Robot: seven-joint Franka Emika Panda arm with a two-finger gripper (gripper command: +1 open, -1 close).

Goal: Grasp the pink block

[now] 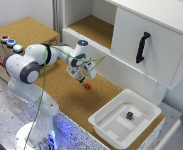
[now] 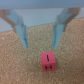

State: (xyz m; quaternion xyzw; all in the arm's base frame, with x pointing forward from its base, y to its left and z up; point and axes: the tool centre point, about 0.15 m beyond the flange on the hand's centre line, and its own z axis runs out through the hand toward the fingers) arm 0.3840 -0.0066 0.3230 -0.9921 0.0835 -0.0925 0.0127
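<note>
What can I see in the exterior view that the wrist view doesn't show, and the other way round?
Only the exterior view shows the white tray holding the dark maroon cube, the cabinet's black handle and the arm. Only the wrist view shows a dark mark on the pink block and that the hand is open. Both show the pink block on the cork surface.

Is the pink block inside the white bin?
No, the pink block lies on the cork surface; only the dark cube sits in the white bin.
</note>
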